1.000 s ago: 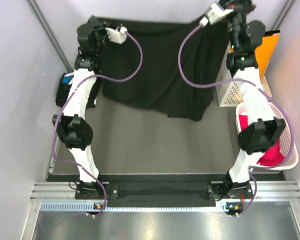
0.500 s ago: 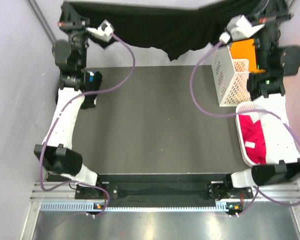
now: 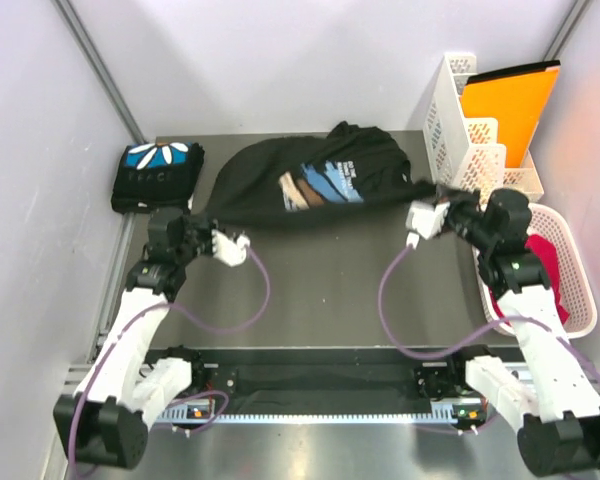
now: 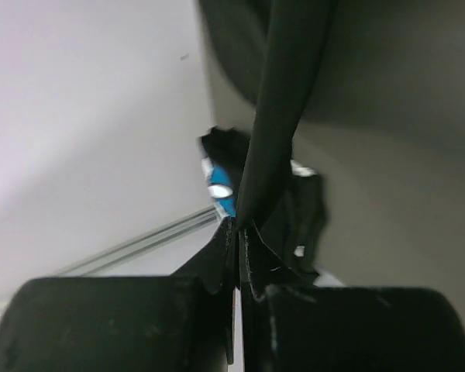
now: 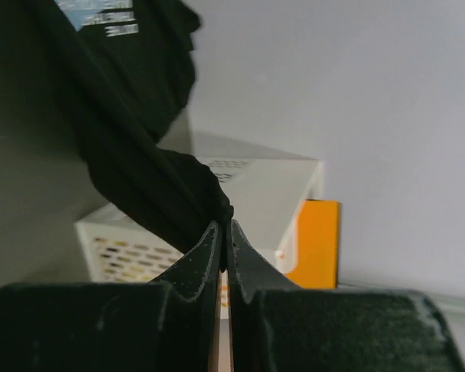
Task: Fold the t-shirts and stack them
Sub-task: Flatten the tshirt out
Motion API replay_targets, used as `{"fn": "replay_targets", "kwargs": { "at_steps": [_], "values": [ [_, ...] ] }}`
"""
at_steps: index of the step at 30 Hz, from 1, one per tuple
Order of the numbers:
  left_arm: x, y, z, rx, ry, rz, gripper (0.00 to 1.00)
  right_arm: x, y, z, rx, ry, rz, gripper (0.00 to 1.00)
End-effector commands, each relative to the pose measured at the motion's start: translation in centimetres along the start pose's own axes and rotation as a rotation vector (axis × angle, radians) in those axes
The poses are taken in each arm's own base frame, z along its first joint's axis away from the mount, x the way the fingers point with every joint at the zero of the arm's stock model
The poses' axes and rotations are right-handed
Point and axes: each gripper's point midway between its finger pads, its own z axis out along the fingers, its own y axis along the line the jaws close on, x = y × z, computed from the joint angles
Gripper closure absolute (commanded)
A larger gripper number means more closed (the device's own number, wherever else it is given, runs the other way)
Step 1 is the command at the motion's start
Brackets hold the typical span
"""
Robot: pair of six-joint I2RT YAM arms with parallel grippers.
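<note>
A soft black short-sleeved t-shirt with a blue-and-tan brush-stroke print and white lettering (image 3: 325,180) is seen print-up and loosely bunched at the far middle of the dark grey table (image 3: 320,300), where it appears to rest, drawn out into a twisted strand at each end. The cloth is judged light, limp and not slippery; it will sag and bunch wherever it is unsupported, so hold is best taken at two matching points along a hem or the shoulders, from which it can be pulled flat. Its left end is pinched by the left gripper (image 3: 190,220), whose jaws are pressed together on a thin rope of cloth; its right end is nipped in the same way by the right gripper (image 3: 448,195). Both arms are extended forward with their wrists well above the table, the shirt strung between them. A folded black t-shirt with a blue print and white petals (image 3: 158,175) lies in the far left corner, near the left gripper. A white lattice plastic organiser (image 3: 458,120) holding an orange folder (image 3: 510,105) is stood at the far right, with a white basket of red cloth (image 3: 570,275) nearer.
</note>
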Motion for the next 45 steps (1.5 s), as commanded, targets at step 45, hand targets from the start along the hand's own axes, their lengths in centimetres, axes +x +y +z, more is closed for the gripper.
{"fn": "replay_targets", "kwargs": {
  "at_steps": [45],
  "values": [
    [-4.0,20.4,-19.8,-0.549,-0.005,0.118,1.0,-9.1,-15.8,-20.6,0.33,0.033,-0.089,1.0]
  ]
}}
